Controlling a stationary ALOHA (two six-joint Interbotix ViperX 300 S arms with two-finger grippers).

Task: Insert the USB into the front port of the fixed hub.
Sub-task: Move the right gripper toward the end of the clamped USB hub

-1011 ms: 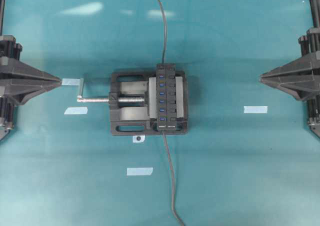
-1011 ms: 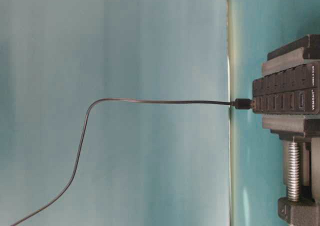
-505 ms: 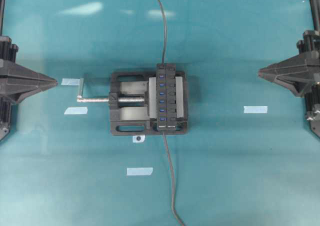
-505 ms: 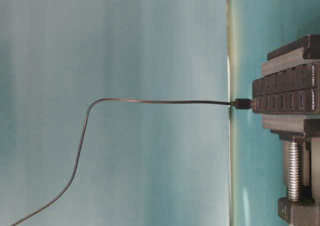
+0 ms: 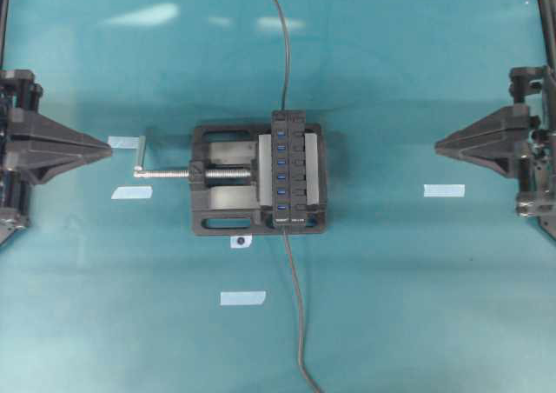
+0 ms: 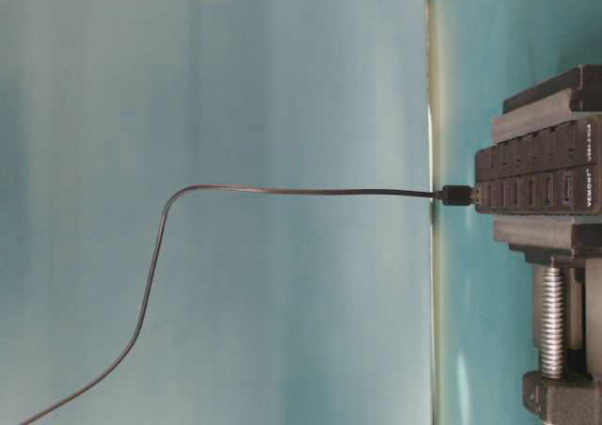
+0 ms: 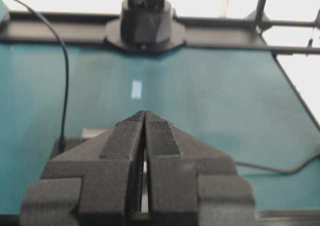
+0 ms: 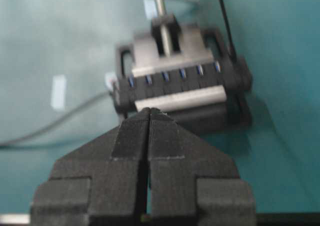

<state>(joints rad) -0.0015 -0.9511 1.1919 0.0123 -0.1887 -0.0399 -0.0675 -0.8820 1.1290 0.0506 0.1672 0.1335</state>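
The USB [image 5: 285, 236] is hard to make out. In the overhead view its dark grey cable comes up from the bottom edge and its end meets the near, white-printed end of the fixed hub [image 5: 289, 167]. The plug is too small there to tell whether it is seated in a port or only lies against the hub. The sideways table-level view cuts that end of the hub off at the picture's edge, so it does not settle this. It does show the other cable [image 5: 284, 54], whose small black plug [image 6: 458, 196] is pushed into the hub's far end. The hub is clamped in a black vise [image 5: 217, 215] with a silver screw handle [image 5: 142, 154], at the middle of the teal table [image 5: 417, 306]. Both arms are cut off by the side edges of the overhead view. The left gripper [image 5: 109, 149] is clenched on nothing; in its wrist view the fingers [image 7: 125, 141] meet along a thin seam. The right gripper [image 5: 437, 146] is likewise pressed closed and empty, well away from the hub, and its blurred wrist view looks towards the row of blue ports. Compared with a second ago, the right gripper has come further in from the edge and the left has shifted only slightly, while the hub, vise and both cables lie as before.
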